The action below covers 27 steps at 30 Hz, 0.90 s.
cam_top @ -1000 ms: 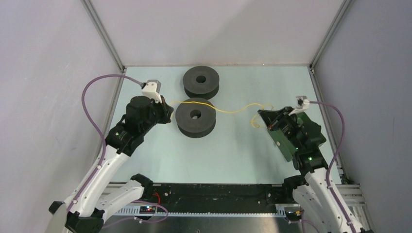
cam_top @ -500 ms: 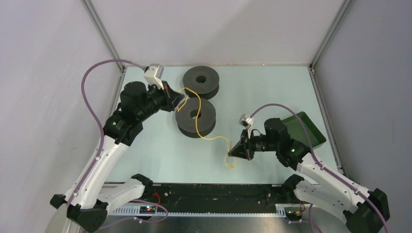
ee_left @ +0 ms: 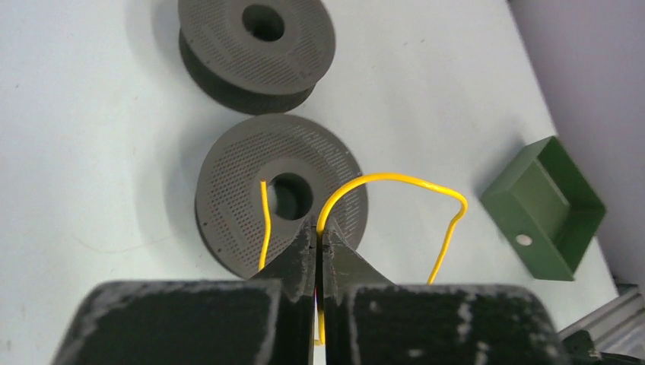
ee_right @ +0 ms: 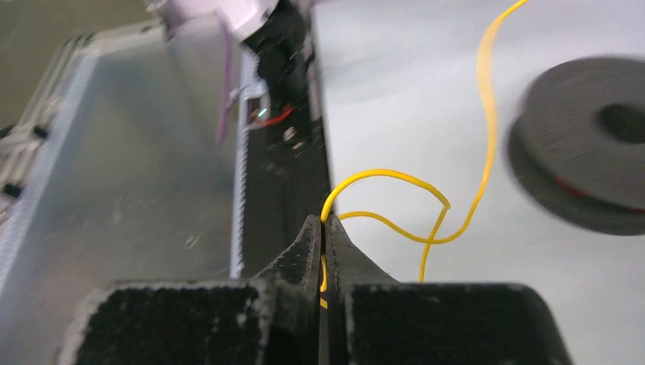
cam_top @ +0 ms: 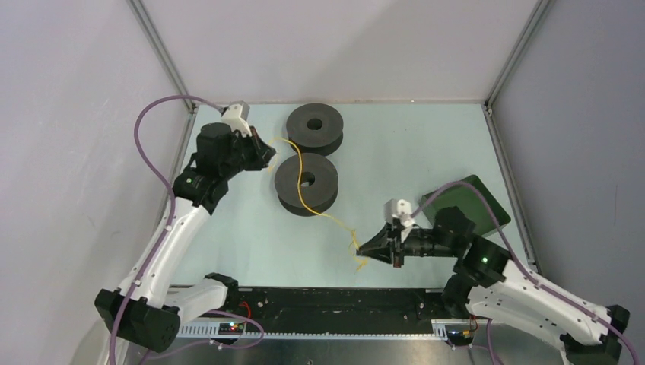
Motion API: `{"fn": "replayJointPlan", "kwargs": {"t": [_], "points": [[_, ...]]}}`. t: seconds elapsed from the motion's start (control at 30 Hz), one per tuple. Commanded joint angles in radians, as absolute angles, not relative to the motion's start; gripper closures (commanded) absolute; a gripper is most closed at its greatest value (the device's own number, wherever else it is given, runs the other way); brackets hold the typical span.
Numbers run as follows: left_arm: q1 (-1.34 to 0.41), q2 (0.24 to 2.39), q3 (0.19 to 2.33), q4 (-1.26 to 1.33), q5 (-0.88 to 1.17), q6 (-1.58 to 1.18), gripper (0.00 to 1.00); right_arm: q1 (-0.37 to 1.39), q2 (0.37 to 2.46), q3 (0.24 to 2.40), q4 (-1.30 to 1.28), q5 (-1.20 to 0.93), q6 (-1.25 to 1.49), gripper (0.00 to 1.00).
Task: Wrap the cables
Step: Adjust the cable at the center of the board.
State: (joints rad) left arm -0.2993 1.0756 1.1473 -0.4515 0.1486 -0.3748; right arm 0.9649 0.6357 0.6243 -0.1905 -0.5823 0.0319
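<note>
Left fingers (ee_left: pixel 312 237) clenched on the yellow cable (ee_left: pixel 395 176), just left of the near spool (cam_top: pixel 325 186). Cable crosses that spool's top face, then runs over the worktop (cam_top: pixel 251 243) to the right fingers (ee_right: pixel 322 226), pinched shut on its looped stretch by the front edge.

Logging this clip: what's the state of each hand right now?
Left hand: closed on the yellow cable.
Right hand: closed on the yellow cable too.

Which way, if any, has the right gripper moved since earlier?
Yes. The right gripper left the green box, swinging leftward toward the near edge of the table.
</note>
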Motion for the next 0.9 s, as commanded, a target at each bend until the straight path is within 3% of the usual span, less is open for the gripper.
{"fn": "replayJointPlan", "kwargs": {"t": [0.0,0.27,0.47,0.57,0.77,0.87], "points": [[-0.287,1.043,1.106,-0.453,0.044,-0.322,1.00,0.971,0.503,0.665,-0.078,-0.187,0.038,1.00],[-0.196,0.953,1.051,-0.506,-0.102,-0.300,1.00,0.955,0.358,0.709,0.077,0.636,-0.032,1.00],[-0.122,0.883,1.021,-0.507,-0.147,-0.309,1.00,0.808,0.472,0.775,0.216,0.852,-0.165,1.00],[-0.070,0.864,1.003,-0.507,-0.120,-0.309,1.00,0.621,0.487,0.815,0.209,0.771,-0.075,1.00],[-0.030,0.852,0.981,-0.509,-0.111,-0.296,1.00,0.295,0.549,0.923,0.050,0.374,0.115,1.00],[-0.011,0.852,0.977,-0.509,-0.118,-0.291,1.00,0.196,0.605,0.950,0.008,0.371,0.177,1.00]]}}
